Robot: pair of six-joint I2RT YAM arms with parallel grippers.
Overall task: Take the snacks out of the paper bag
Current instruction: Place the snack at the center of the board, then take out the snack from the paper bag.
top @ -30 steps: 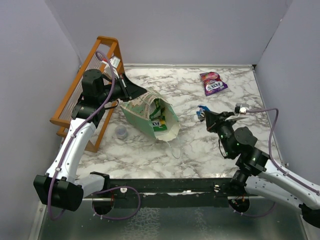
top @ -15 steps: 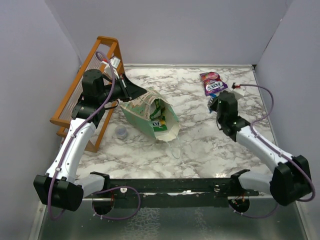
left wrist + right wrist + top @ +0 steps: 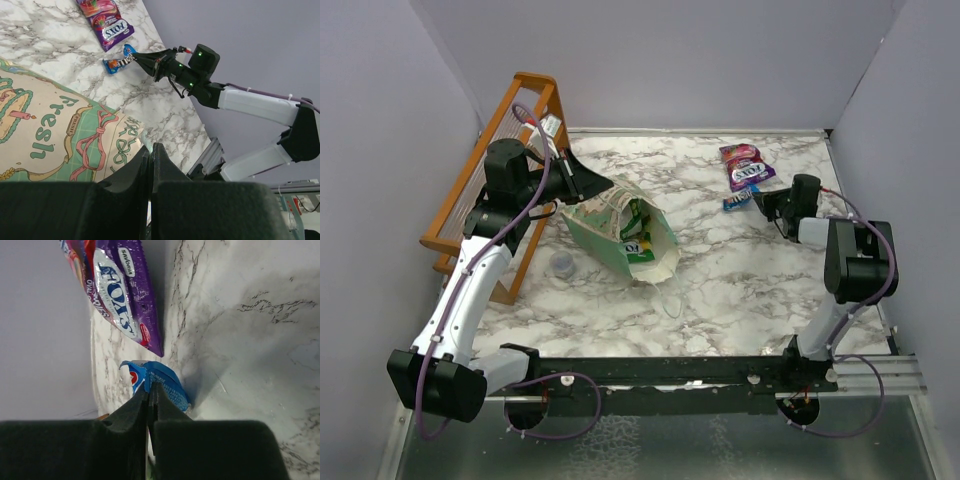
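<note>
The mint-green paper bag (image 3: 612, 240) lies tilted on the marble table, its mouth open toward the front right. Green and yellow-green snack packets (image 3: 638, 232) show inside it. My left gripper (image 3: 586, 186) is shut on the bag's back rim; the printed side of the bag (image 3: 50, 135) fills the left part of the left wrist view, with the gripper (image 3: 150, 148) pinching its edge. A purple packet (image 3: 746, 166) lies at the back right. My right gripper (image 3: 758, 200) is shut on a blue packet (image 3: 737, 201), low on the table just in front of the purple one. In the right wrist view the gripper (image 3: 151, 388) pinches the blue packet (image 3: 165, 382) below the purple packet (image 3: 125, 295).
An orange wooden rack (image 3: 470, 195) stands along the left wall behind my left arm. A small clear round cup (image 3: 563, 263) sits between the rack and the bag. A white string handle (image 3: 670, 300) trails from the bag's mouth. Grey walls close in the back and sides.
My right arm has swung from the middle right to the back right with the blue packet and lowered it beside the purple packet. My left arm and the bag have not moved.
</note>
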